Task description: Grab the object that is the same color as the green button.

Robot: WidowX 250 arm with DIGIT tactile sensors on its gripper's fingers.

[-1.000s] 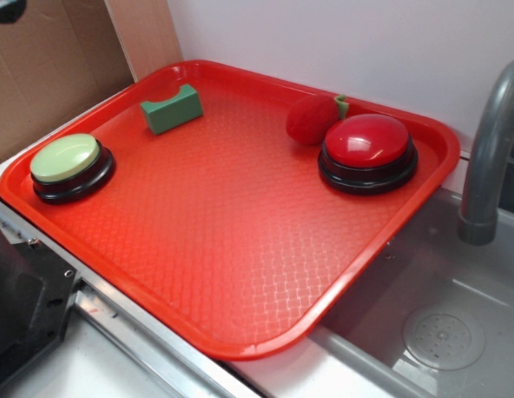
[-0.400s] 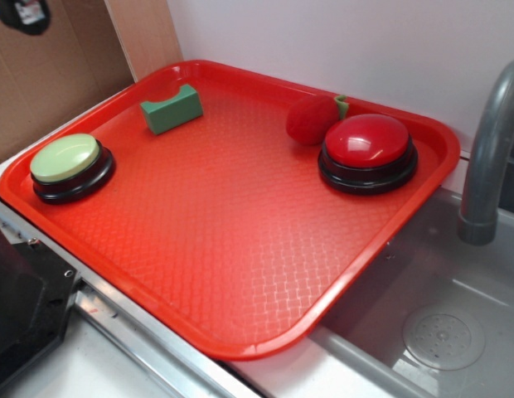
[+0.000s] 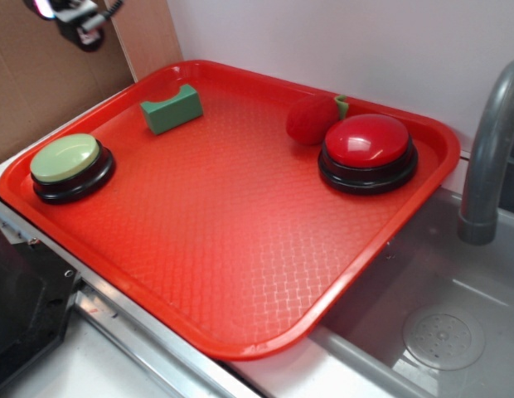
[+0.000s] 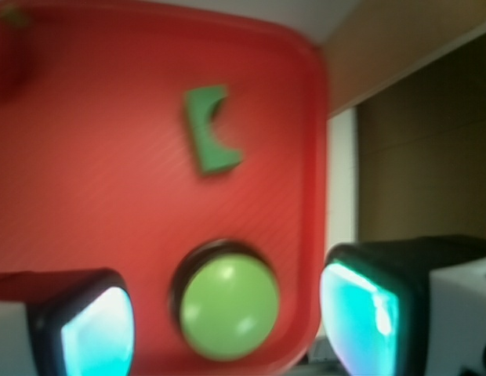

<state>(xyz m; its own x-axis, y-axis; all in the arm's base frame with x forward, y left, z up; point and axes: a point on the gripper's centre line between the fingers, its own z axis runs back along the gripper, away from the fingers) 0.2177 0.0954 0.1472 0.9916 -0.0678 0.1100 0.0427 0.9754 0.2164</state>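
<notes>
A red tray (image 3: 240,274) filled mid-frame. A red button (image 3: 367,152) sat at its upper right, a strawberry toy (image 3: 312,119) touching it. A grey faucet (image 3: 489,157) and sink (image 3: 439,323) stood right; cardboard (image 3: 41,83) upper left.

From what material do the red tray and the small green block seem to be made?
The tray looks like hard moulded plastic: a fine woven texture covers its floor and light glints off its smooth raised rim. The green block looks matte, with no shine, perhaps foam, painted wood or dull plastic; the pictures do not settle which.
</notes>
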